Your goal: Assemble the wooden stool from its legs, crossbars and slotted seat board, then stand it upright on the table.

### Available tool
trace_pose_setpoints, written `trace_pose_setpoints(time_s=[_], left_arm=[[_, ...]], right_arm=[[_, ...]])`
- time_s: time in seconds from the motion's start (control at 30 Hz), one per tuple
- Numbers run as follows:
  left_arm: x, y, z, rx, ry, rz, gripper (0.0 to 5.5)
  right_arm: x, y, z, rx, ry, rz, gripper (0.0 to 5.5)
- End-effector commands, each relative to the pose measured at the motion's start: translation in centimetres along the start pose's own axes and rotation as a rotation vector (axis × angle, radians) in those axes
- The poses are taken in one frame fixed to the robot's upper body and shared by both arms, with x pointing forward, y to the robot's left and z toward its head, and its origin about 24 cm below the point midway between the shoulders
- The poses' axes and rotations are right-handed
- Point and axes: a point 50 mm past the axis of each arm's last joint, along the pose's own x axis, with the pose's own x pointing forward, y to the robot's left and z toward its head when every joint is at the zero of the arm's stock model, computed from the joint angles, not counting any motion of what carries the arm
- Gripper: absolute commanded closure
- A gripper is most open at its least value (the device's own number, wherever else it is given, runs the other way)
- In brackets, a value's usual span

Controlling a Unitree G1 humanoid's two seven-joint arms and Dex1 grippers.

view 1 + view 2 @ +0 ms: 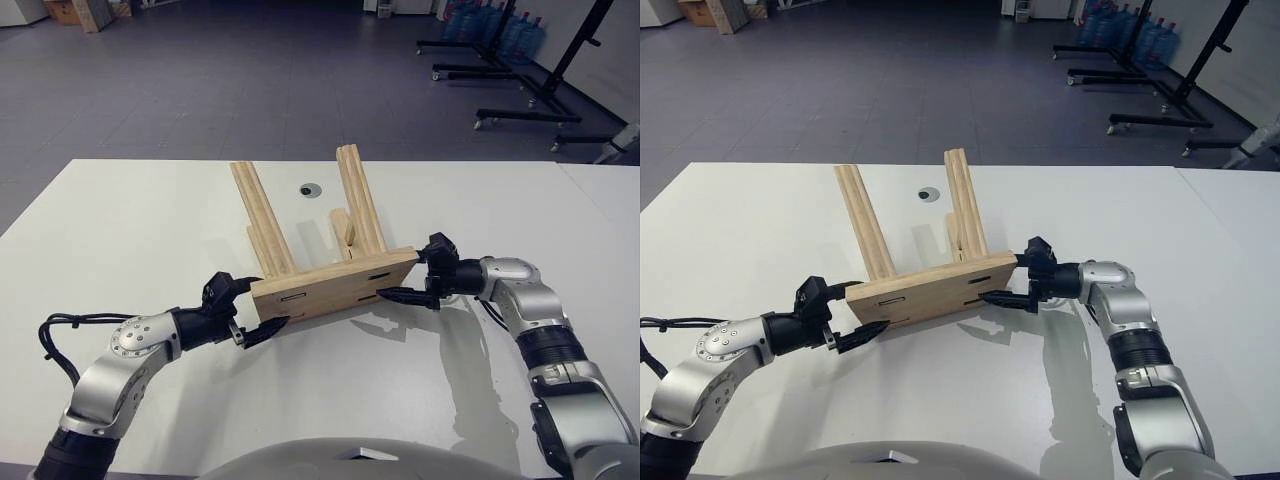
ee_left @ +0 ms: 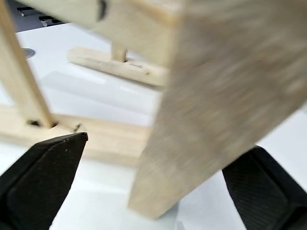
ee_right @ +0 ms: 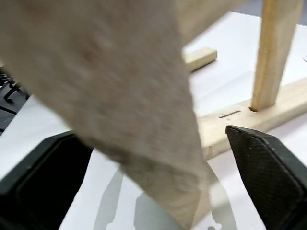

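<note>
From the head camera's two eyes: one wooden stool (image 1: 300,290) lies on its side at the centre of the frame. Its one seat board (image 1: 340,283) stands on edge nearest the camera, with dark slots in its face. Four legs (image 1: 262,222), seen as two doubled pairs, run from the board toward the top of the frame. One short crossbar (image 1: 346,228) shows between them, close to the right-hand pair. It all rests on a white table (image 1: 120,240) with one small round grommet (image 1: 311,189) above the gap between the legs. Behind is a grey floor (image 1: 250,80), with black wheeled stands (image 1: 530,114) and blue water bottles (image 1: 500,30) in the upper right and cardboard boxes (image 1: 90,12) in the upper left. Two arms come in from the lower corners, elbows out and forearms turned inward. The left gripper (image 1: 252,312) straddles the board's left end and the right gripper (image 1: 412,275) its right end, each spread wide

Left wrist view: two black fingers (image 2: 38,177) sit in the lower corners with the blurred board end between them. The lower-left one stands clear of the wood; whether the other touches, I can't tell

Right wrist view: again two black fingers (image 3: 273,172) sit either side of the board end. The lower-right one is apart from it, the lower-left half hidden behind it
</note>
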Motion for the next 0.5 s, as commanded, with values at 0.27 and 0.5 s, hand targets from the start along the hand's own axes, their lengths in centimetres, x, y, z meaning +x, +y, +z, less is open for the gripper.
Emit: trace_pose_setpoints(time_s=[0.27, 0.5], left_arm=[[1.0, 1.5, 0.7, 0.058, -0.012, -0.055, 2.46], [-0.4, 1.7, 2.5, -0.021, -0.088, -0.093, 3.0]], right_arm=[[-0.6, 2.6, -0.9, 0.031, 0.03, 0.032, 2.77], [-0.6, 3.0, -1.4, 0.044, 0.038, -0.008, 3.45]])
